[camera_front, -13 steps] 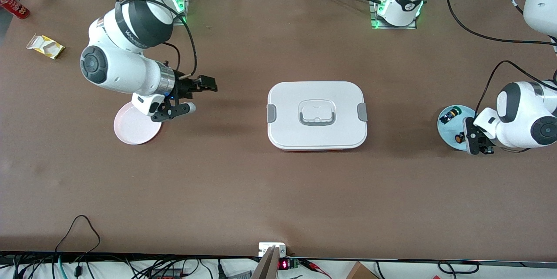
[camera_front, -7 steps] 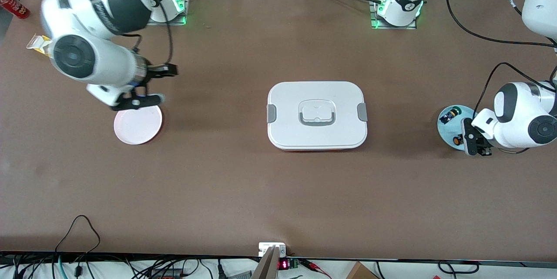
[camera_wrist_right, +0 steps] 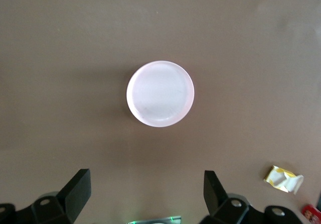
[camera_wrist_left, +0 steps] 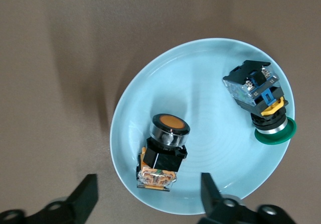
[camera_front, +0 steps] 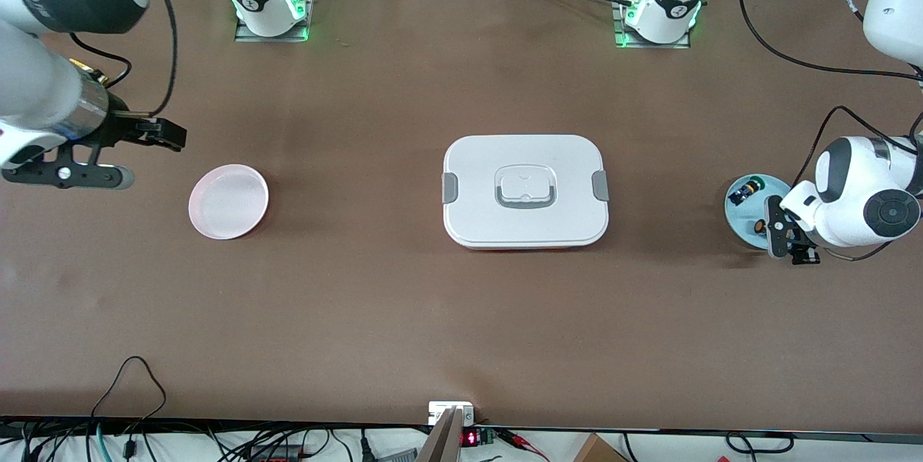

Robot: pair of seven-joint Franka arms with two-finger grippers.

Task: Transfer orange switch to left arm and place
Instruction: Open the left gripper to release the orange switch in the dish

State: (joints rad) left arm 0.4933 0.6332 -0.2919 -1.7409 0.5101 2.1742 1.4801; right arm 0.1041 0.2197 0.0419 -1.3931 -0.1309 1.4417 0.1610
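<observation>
Hovering my left hand (camera_wrist_left: 145, 199) spread over the orange switch (camera_wrist_left: 163, 151) lying on the blue dish (camera_wrist_left: 200, 63), I keep the box (camera_front: 525, 190) mid-table between it and my waiting right hand (camera_wrist_right: 145, 194), spread above the pink plate (camera_wrist_right: 160, 93).

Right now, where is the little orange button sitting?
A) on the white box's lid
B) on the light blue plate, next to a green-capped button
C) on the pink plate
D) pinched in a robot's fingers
B: the orange switch lies on the light blue plate beside the green-capped switch, below the open left gripper.
</observation>
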